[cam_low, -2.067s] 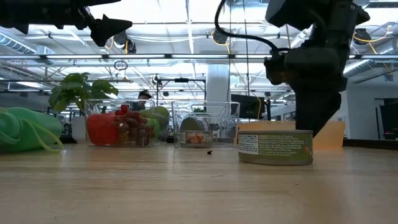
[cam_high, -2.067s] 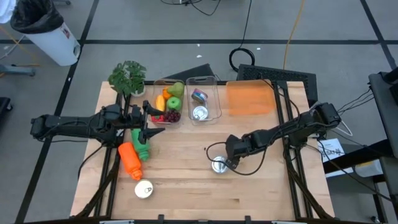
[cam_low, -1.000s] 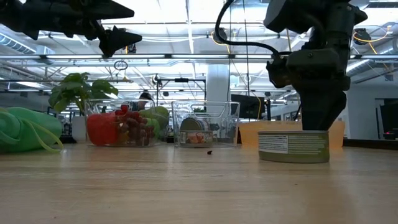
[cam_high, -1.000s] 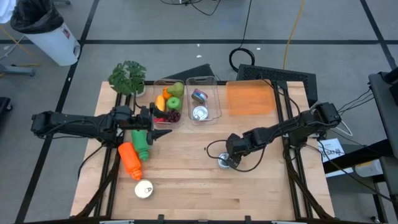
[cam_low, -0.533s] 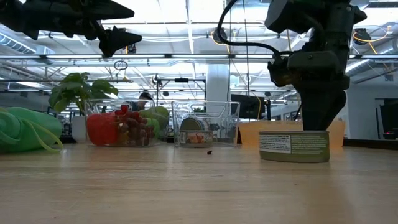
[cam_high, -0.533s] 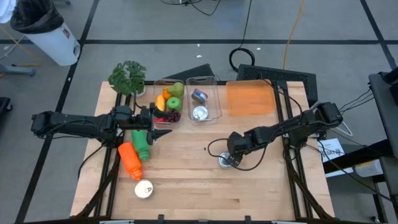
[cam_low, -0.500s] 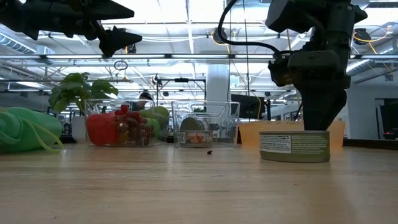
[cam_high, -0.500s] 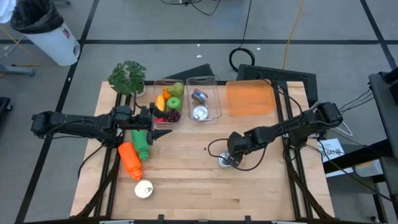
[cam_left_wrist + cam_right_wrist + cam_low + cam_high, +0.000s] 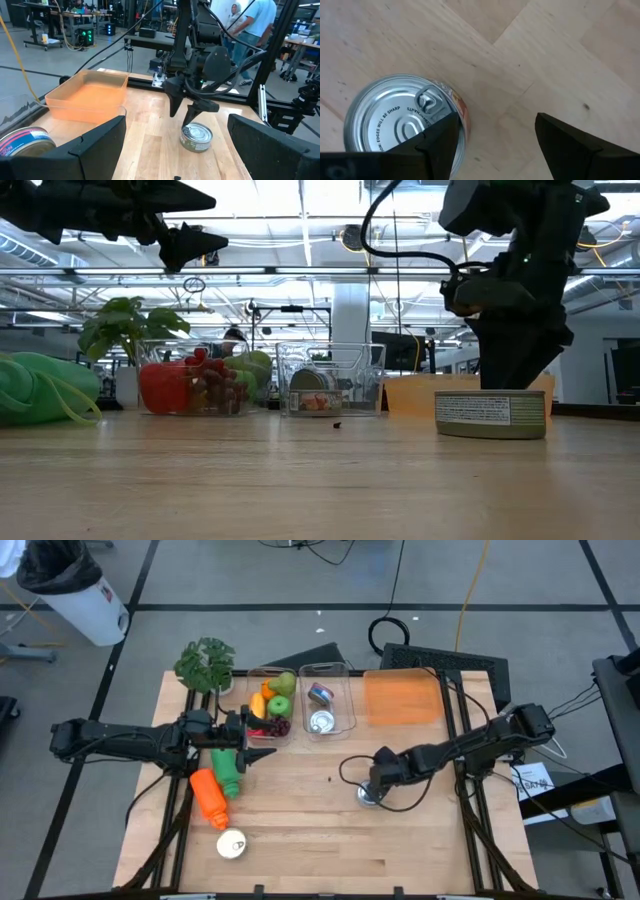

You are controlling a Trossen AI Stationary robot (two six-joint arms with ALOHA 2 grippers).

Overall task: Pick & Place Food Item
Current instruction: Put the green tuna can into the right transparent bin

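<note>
A low silver tin can (image 9: 369, 794) with a pull-tab lid stands upright on the wooden table (image 9: 300, 830), right of the middle. My right gripper (image 9: 374, 786) points steeply down over the can's far right side and is open. One of its fingers is over the can's rim; the other is over bare wood. My left gripper (image 9: 262, 737) waits level and open above the table's left half, by the fruit bin. My right gripper is open, and one finger (image 9: 437, 145) comes down from above onto the can's lid at its rim (image 9: 458, 113). Whether it really touches, the finger hides. The other finger (image 9: 570, 145) is off the can. The can stands upright with its base on the table.
At the far edge stand a clear bin of fruit (image 9: 270, 706), a clear bin with cans (image 9: 326, 710) and an orange tray (image 9: 403, 698). A plant (image 9: 205, 663) is at the far left. A green item (image 9: 226, 773), an orange one (image 9: 208, 797) and another can (image 9: 231, 844) lie near left.
My right gripper has gone toward the table's right edge and has rolled at the wrist. The can has slid along the table to the right with it, staying upright.
</note>
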